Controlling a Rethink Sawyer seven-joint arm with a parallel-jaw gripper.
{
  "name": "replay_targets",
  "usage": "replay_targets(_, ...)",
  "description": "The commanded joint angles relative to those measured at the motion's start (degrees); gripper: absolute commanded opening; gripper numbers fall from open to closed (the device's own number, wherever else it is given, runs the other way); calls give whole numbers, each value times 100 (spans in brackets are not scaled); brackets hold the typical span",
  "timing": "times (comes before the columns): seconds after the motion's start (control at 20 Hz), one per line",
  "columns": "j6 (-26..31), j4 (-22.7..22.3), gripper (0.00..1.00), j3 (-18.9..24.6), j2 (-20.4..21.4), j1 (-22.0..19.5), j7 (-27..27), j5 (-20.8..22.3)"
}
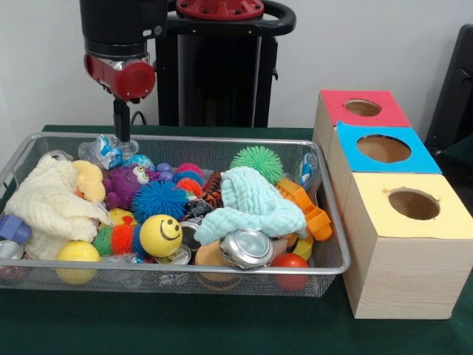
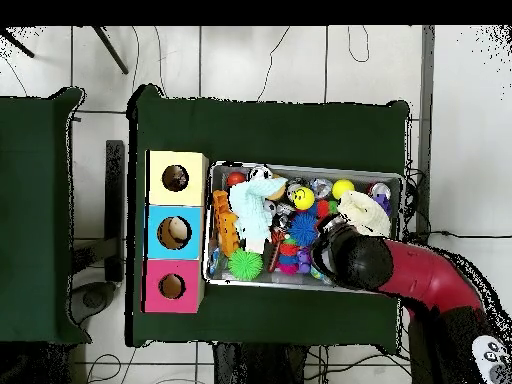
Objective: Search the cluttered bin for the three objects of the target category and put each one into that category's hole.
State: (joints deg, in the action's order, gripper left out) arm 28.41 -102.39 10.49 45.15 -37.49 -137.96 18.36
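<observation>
Over far-left corner of wire bin hangs gripper, thin stem reaching down to crumpled plastic wrapper; whether fingers apart or together, cannot tell. Bin crammed: light-blue cloth, yellow smiley ball, crushed can. Beside bin, wooden box with red hole, blue hole, yellow hole, all unfilled.

A lab: pedestal-mounted robot arm, cables across tiled floor.

bright even light, soft shadows, slight blur
</observation>
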Motion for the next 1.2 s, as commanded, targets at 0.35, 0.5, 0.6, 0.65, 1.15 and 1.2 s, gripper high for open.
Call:
replay_targets(0.35, -430, 352, 100, 741, -644, -176, 943, 821)
replay_targets(0.5, -385, 581, 100, 892, -834, -310, 1093, 938)
replay_targets(0.6, -351, 620, 100, 958, -888, -387, 1137, 1004)
replay_targets(0.65, -337, 611, 100, 980, -883, -415, 1150, 1026)
replay_targets(1.15, -217, 681, 100, 1068, -865, -709, 1242, 1445)
replay_targets(1.2, -167, 677, 100, 1081, -833, -770, 1293, 1476)
